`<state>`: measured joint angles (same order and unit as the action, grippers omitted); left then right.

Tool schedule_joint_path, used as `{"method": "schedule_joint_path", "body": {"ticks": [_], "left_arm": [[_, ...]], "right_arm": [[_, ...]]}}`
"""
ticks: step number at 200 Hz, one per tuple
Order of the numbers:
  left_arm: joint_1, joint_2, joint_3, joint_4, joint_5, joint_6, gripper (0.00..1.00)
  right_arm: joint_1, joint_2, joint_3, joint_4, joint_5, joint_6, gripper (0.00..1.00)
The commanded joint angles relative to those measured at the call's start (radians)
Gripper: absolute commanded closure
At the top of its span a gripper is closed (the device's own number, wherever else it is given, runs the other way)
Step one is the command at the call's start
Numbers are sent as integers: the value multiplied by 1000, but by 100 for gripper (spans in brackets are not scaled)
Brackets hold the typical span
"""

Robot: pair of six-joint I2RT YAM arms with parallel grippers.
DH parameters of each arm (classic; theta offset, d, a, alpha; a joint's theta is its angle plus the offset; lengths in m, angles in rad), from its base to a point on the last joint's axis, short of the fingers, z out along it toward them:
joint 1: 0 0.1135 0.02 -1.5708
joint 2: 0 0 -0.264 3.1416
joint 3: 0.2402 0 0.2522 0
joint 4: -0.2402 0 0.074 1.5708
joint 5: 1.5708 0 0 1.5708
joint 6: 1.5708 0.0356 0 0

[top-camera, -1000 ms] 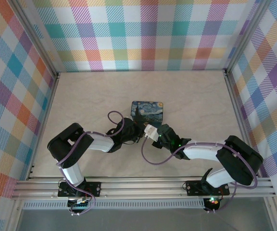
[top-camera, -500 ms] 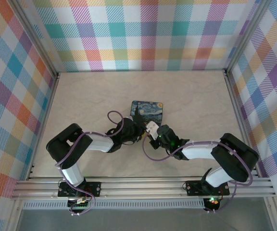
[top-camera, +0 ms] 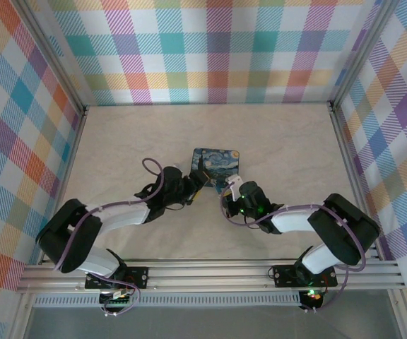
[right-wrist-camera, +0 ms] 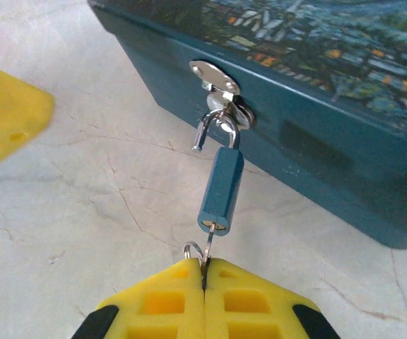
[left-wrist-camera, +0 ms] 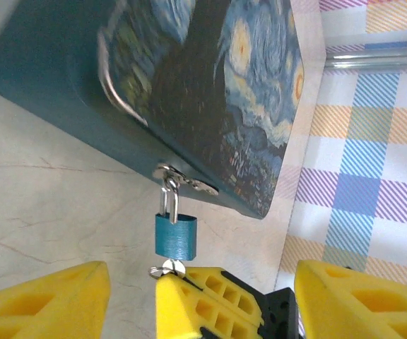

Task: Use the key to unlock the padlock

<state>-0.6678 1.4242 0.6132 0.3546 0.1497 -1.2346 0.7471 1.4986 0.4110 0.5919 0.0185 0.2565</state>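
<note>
The table (top-camera: 119, 141) carries the painted tin (top-camera: 217, 162) near its middle. The padlock (right-wrist-camera: 221, 187) hangs from the tin's hasp (right-wrist-camera: 214, 74), on the 6 o'clock side. My right jaws are closed tight on the key (right-wrist-camera: 205, 247), which sits in the keyhole. My left jaws stand wide at 9 o'clock and hold nothing. One leg of the shackle (right-wrist-camera: 214, 127) looks free, so I judge the lock is open. Next I should slip the shackle gently out of the hasp.

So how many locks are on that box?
1. The padlock hangs from the latch on the near side of the tin, with the key in its bottom. Other sides are hidden, so more could be there.
</note>
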Motion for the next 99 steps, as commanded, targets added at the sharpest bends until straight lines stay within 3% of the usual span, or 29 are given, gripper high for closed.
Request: {"method": "schedule_joint_path", "body": {"ticks": [1, 47, 99], "left_arm": [[46, -71, 29, -186, 14, 113, 29], [139, -151, 74, -360, 7, 234, 24], [197, -98, 119, -367, 58, 283, 23]], "right_arm": [[-27, -18, -18, 73, -119, 178, 100], [-60, 17, -49, 126, -204, 338, 100], [-103, 129, -26, 167, -332, 481, 100]]}}
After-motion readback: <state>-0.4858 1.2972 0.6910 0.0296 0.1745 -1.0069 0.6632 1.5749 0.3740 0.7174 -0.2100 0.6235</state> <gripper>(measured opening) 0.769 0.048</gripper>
